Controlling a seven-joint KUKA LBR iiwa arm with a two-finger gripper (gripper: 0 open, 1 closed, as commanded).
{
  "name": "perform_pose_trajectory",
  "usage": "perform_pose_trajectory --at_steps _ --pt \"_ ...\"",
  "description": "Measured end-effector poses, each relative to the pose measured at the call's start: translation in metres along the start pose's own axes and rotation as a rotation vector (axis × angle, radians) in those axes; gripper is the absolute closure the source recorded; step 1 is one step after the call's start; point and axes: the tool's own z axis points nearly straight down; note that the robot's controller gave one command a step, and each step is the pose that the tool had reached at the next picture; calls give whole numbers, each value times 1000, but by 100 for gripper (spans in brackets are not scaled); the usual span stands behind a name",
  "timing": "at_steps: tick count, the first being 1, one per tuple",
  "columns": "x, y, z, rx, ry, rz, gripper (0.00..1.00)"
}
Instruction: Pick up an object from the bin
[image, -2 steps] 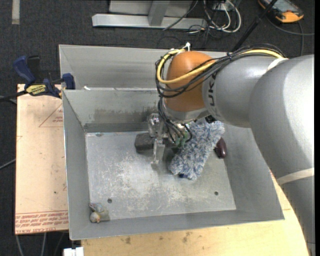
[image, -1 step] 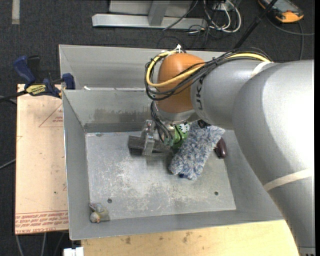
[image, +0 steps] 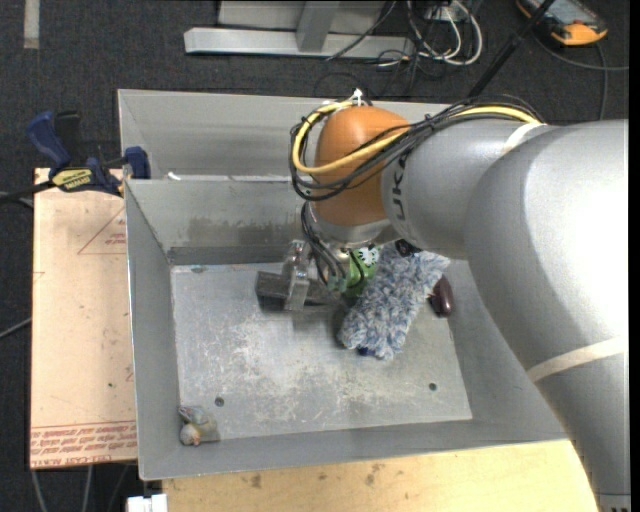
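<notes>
— What is being shown here?

— A grey metal bin (image: 310, 390) is being viewed from above. A silver robot arm (image: 500, 210) is being extended into it from the right. Its wrist is being covered by an orange cover (image: 355, 160), with yellow cables (image: 298, 150) looped over it.

— Where are the jaws being held?

— The jaws are being held low over the back middle of the bin floor. They are right against a dark grey block (image: 272, 291), which is lying just to their left. Whether the jaws are released or clenched cannot be told.

— What else is lying in the bin?

— A fuzzy blue-and-white cloth (image: 385, 305) is lying just to the right of the jaws. A small green-and-white thing (image: 358, 265) is being partly hidden under the wrist. A dark maroon thing (image: 441, 297) is lying at the cloth's right edge. A small pale lump (image: 197, 428) is sitting well apart, in the near left corner.
</notes>
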Motion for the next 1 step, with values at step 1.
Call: perform_pose_trajectory --at_steps 1 --pt "13 0 -44 2 7 7 100"
